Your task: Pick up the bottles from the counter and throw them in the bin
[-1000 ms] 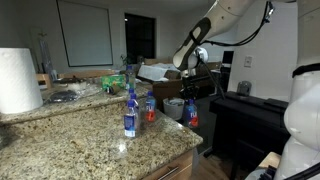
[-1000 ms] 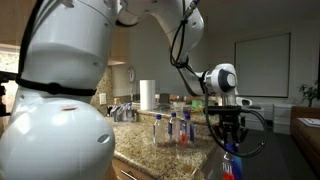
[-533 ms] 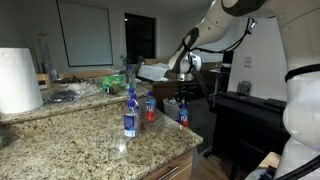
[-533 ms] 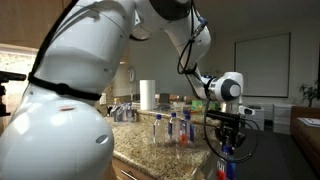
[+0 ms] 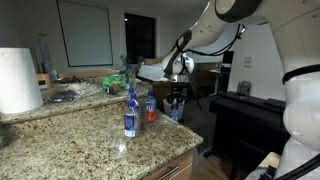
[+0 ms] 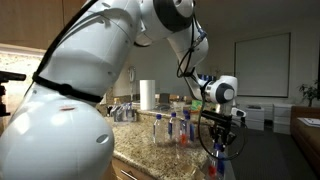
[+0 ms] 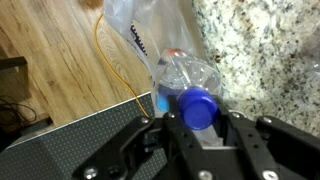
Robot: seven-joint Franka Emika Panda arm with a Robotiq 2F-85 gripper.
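Currently: counter point(image 7: 270, 50), granite, alongside; bin liner point(image 7: 140, 30) below, beside counter edge; gripper point(image 7: 197, 120) clamped on bottle point(image 7: 185, 75), blue cap up, hanging near liner. Centre above liner mouth, clear of edge, before release.

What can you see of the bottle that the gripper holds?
The bottle is small, of clear, somewhat crumpled plastic, with a blue cap that points toward the wrist camera. The gripper is shut on it near the cap, a finger on each side. It hangs off the counter, beside its edge, above a plastic liner and wooden floor.
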